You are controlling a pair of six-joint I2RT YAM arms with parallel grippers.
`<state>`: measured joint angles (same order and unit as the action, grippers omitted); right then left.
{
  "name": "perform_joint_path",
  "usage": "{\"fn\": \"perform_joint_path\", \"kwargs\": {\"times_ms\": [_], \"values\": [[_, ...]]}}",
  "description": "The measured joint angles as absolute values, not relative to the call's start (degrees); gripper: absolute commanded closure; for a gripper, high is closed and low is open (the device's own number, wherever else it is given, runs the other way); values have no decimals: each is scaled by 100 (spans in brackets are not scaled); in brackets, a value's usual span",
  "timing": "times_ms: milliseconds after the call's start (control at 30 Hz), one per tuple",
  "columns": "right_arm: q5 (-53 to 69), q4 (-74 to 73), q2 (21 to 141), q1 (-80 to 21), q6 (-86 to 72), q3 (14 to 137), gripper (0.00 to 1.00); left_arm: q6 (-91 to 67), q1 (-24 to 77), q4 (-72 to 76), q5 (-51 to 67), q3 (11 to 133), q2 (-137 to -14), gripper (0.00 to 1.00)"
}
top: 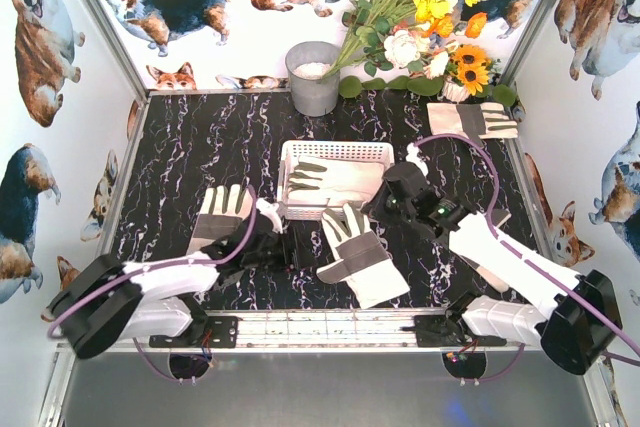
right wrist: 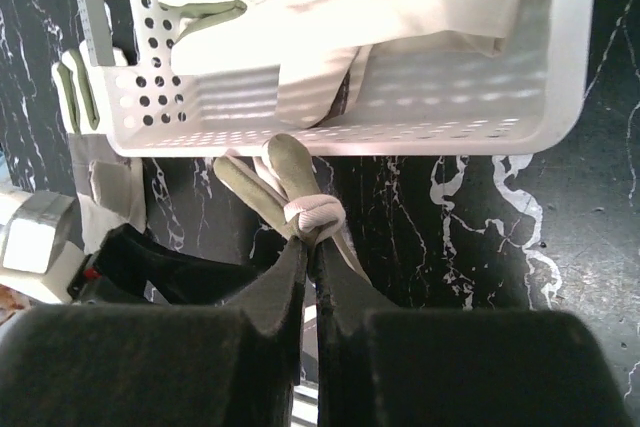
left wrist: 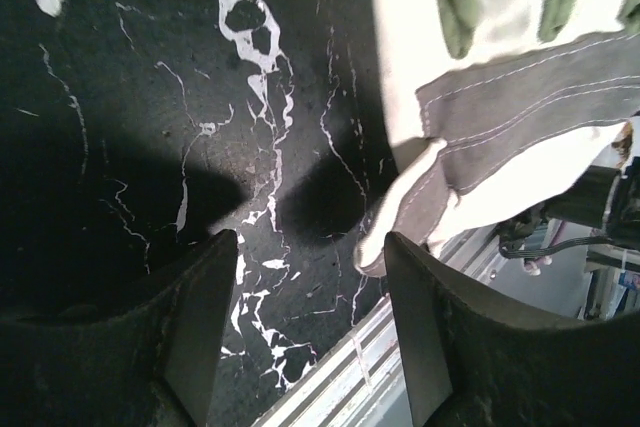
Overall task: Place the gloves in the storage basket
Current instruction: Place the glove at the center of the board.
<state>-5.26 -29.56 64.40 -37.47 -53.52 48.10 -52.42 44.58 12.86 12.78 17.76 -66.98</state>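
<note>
Left gripper (left wrist: 310, 243) half open and empty, low left of the middle glove (top: 365, 257), which lies diagonally, fingers toward the basket (top: 336, 147) above; nearer right gripper (right wrist: 310, 242) pinched tight on its fingertips just outside the basket wall.

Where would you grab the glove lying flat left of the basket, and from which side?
Probably its wide cuff, the end nearest the arms, with the left gripper coming straight down. The glove lies flat, palm down, glove fingers pointing away, so only a pinched-up edge gives a hold, and the cuff is the broadest one.
</note>
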Motion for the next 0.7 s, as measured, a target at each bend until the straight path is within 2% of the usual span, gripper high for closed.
{"fn": "perform_joint_path", "kwargs": {"times_ms": [333,433,533,700], "values": [[-773,-2976,6292,-3747,-5446,4609,100,-5583,4901,2285,1503,1885,-7736,48],[-784,-2976,6292,-3747,-5439,4609,100,-5647,5006,2394,1586,1898,-7841,52],[-794,-2976,6292,-3747,-5437,4611,100,-5721,5033,2534,1658,1898,-7915,64],[-823,-2980,6294,-3747,-5419,4611,100,-6005,5059,2991,1855,1898,-8219,92]]}}
